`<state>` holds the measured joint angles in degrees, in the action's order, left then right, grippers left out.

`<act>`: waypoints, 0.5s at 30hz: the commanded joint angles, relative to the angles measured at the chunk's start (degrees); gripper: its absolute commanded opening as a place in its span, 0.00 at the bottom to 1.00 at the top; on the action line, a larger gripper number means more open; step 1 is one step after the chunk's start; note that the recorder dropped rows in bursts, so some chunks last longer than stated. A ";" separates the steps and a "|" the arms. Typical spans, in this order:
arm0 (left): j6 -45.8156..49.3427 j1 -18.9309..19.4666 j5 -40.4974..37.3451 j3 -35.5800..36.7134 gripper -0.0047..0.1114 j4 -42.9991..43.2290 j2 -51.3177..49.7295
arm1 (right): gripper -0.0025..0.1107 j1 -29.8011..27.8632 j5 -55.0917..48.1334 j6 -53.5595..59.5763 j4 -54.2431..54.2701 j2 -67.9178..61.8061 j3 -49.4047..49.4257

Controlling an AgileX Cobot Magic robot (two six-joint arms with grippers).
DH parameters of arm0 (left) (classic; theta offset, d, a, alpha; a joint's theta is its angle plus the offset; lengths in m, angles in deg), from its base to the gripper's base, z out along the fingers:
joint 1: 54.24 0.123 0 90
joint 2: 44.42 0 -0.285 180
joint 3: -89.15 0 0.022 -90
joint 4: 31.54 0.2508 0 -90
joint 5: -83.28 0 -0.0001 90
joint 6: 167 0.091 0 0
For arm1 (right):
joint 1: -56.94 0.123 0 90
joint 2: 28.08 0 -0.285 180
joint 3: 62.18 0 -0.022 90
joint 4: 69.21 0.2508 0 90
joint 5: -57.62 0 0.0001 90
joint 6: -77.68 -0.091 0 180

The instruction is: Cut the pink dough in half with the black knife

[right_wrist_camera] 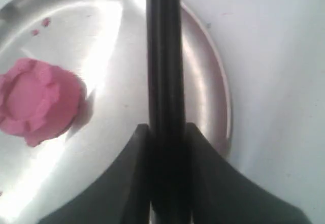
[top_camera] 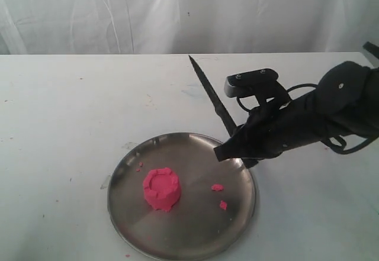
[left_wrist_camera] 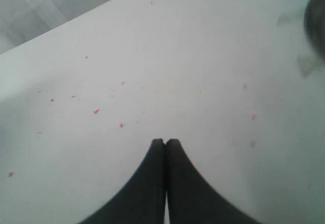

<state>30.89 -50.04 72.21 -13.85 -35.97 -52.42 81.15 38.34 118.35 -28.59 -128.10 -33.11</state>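
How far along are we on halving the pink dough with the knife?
Done: the right pincer is shut on the black knife and holds it in the air. In hand: the knife hangs near the plate's rim, beside the pink dough, not touching it. Left: the whole cut, since the dough is one uncut lump. The left pincer is shut over the table, holding nothing.

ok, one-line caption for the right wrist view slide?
Right end effector clamped on the black knife over the metal plate, with the pink dough uncut alongside.
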 commanded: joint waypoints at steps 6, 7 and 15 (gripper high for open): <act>-19.10 0.24 44.12 0.21 0.04 -14.00 0.21 | 0.02 0.21 7.84 -0.89 1.31 1.14 5.64; -19.88 0.24 57.49 0.21 0.04 -15.08 0.21 | 0.02 0.21 7.35 -0.89 1.31 1.99 5.54; -42.13 0.24 45.85 -16.48 0.04 9.90 -9.86 | 0.02 0.31 -4.33 -0.89 1.66 10.17 5.18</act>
<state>-7.83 -50.04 123.85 -25.81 -41.46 -58.71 81.28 39.25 117.77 -27.56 -120.96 -27.70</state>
